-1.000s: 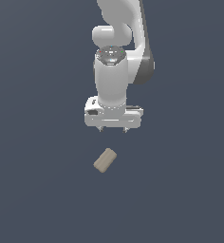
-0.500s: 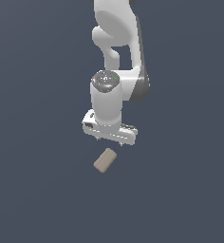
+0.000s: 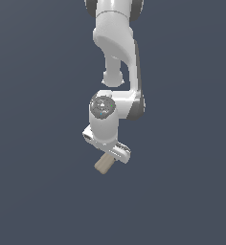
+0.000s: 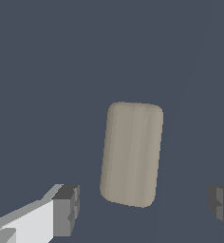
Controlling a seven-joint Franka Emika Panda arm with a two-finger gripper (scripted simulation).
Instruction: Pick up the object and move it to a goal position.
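I am seeing no container in either view; the only loose thing is the block (image 4: 132, 154), a small tan oblong with rounded edges and a plain matte face, lying on the flat dark grey ground (image 3: 38, 191). In the exterior view the block (image 3: 104, 163) is showing just under my wrist, tilted on a diagonal, with its upper end hidden behind my white hand.

My claw (image 4: 144, 206) is standing wide apart. In the wrist view one dark finger pad (image 4: 66, 209) is sitting off to one side of the block and the other (image 4: 222, 205) is sitting farther off on the other side, so the block is lying between them, nearer the first pad. Dark ground is showing between each pad and the block, so neither pad is touching it, and I am holding nothing. The block's long axis is running roughly crosswise to the line between my fingers, and its near end is reaching about level with the pads.

In the exterior view my claw (image 3: 107, 155) is pointing down over the block, with the hand turned at a slant, one end lower toward the exterior view's right. My fingertips themselves are hard to make out there, and I cannot tell how far above the ground they are hanging.
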